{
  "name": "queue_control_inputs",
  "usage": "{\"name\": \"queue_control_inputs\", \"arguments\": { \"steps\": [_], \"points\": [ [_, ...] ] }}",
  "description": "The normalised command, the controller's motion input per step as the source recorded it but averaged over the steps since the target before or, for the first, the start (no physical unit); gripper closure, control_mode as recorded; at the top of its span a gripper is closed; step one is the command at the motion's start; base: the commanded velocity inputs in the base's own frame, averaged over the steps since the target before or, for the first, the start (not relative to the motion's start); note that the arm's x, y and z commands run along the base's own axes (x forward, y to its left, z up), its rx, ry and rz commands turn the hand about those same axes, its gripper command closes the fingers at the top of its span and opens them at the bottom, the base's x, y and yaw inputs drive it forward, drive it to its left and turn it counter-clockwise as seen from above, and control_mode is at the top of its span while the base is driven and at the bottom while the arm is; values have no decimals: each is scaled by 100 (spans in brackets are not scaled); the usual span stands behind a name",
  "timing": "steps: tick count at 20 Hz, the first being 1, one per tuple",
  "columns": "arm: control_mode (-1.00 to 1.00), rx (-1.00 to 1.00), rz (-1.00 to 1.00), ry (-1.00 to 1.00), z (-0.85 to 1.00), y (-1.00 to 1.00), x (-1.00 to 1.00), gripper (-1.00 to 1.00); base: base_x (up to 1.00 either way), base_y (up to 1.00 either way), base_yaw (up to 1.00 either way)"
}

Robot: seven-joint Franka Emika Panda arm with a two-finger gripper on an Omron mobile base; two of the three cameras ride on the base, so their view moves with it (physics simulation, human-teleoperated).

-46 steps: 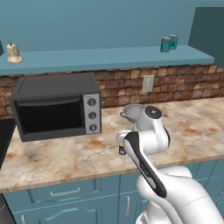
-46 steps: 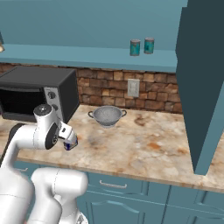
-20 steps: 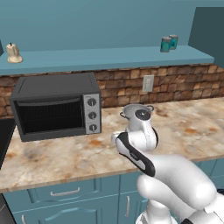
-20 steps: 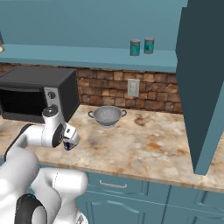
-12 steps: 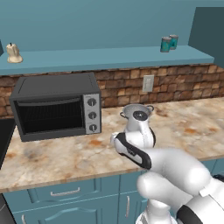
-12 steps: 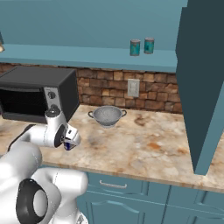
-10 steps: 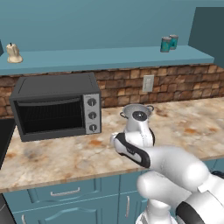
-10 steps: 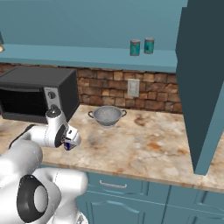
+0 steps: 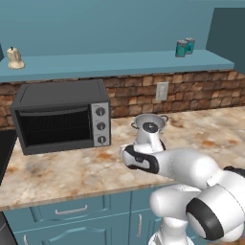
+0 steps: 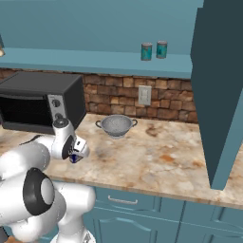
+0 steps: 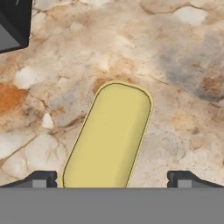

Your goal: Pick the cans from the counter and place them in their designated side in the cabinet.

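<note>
A yellow-faced can [image 11: 109, 140] lies long and slanted on the mottled counter [image 11: 183, 52], directly under my gripper [image 11: 112, 178]. The fingers stand wide apart, and bare stone shows between the can and the right fingertip [image 11: 179, 179]. From the right base view a bit of the can's dark blue [image 10: 73, 160] peeks out under the gripper [image 10: 76, 155], near the counter's [image 10: 156, 161] front edge. Two teal cans with silvery tops [image 10: 146, 51] [image 10: 162, 49] stand side by side on the cabinet shelf [image 10: 95, 60], also seen as cans [image 9: 181, 48] [image 9: 190, 45] toward the shelf's [image 9: 119, 64] right end.
A black toaster oven [image 9: 60, 115] [image 10: 38, 102] sits left of the gripper; its corner [image 11: 15, 22] shows in the hand view. A steel colander [image 10: 116, 125] stands by the brick wall. A tall teal cabinet side [image 10: 218, 85] rises at the right. A candle sits on the shelf's left.
The arm's elbow and bulky links have swung forward and down toward the cameras. The gripper has stayed almost in place over the can.
</note>
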Motion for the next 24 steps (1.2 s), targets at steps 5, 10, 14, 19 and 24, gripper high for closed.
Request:
{"name": "queue_control_inputs", "arguments": {
  "steps": [5, 10, 14, 19, 24],
  "points": [
    [-100, 0, -1, 1, -11, 6, 23, -100, 0, 0, 0],
    [-100, 0, -1, 2, -18, 6, 21, -100, 0, 0, 0],
    [-100, 0, -2, 2, -19, 1, 11, 100, 0, 0, 0],
    [-100, 0, -3, 0, -5, -1, 2, 100, 0, 0, 0],
    [-100, 0, -3, 0, 3, -6, 0, 100, 0, 0, 0]
  ]
}}
